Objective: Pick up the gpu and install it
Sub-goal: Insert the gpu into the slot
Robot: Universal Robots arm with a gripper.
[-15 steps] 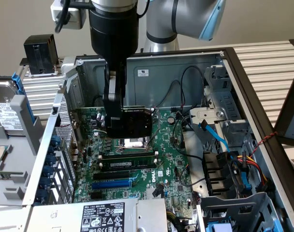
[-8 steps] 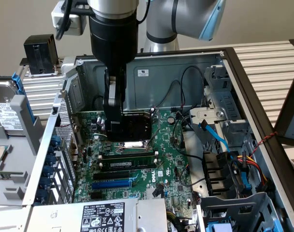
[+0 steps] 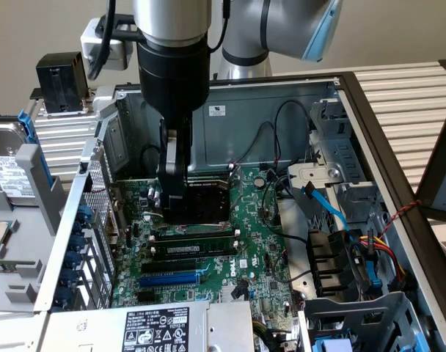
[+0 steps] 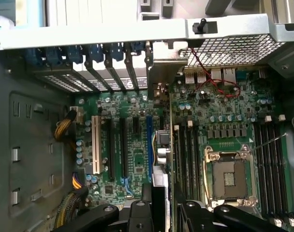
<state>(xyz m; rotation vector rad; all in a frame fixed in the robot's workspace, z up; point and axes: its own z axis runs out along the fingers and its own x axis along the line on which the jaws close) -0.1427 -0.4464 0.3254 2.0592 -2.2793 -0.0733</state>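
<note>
Your hand (image 4: 161,212) was clenched on the gpu (image 4: 161,150), held edge-down over the motherboard (image 3: 260,249), centre-left in the exterior view. If it was off the blue slot (image 4: 149,137), pressing down could've jammed it.

The gripper (image 4: 159,205) grips the gpu (image 4: 161,145), seen edge-on over the motherboard (image 4: 224,121).

a pale desk (image 3: 399,88) of ribbed metal slats carries everything. an open computer case (image 3: 296,92) lies on its side in the middle of it, open face up. at the exterior view's left, a grey drive cage (image 3: 25,220) with a labelled hard drive (image 3: 6,176) rests just beside the case. a black box (image 3: 60,81) stands behind them on the slats.
</note>
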